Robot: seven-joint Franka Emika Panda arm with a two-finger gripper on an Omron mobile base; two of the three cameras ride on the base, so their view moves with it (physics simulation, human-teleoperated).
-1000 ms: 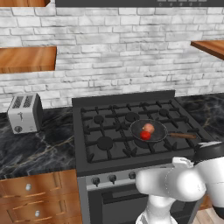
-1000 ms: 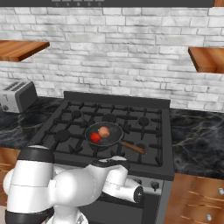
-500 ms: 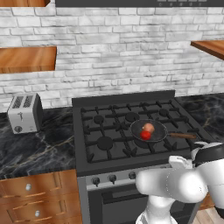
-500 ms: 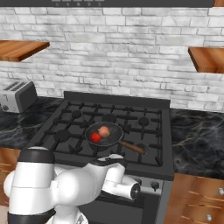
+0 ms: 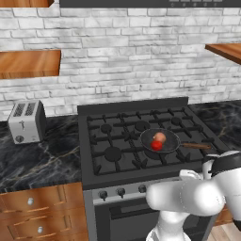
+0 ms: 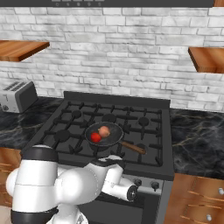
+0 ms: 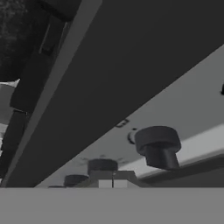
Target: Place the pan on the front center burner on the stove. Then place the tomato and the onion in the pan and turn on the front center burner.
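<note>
while shut, gripper near stove knob

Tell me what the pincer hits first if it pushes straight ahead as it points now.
Probably a small dark knob on the stove front panel: the shut pincer sits right before it in the hand view, though depth is unclear.
</note>
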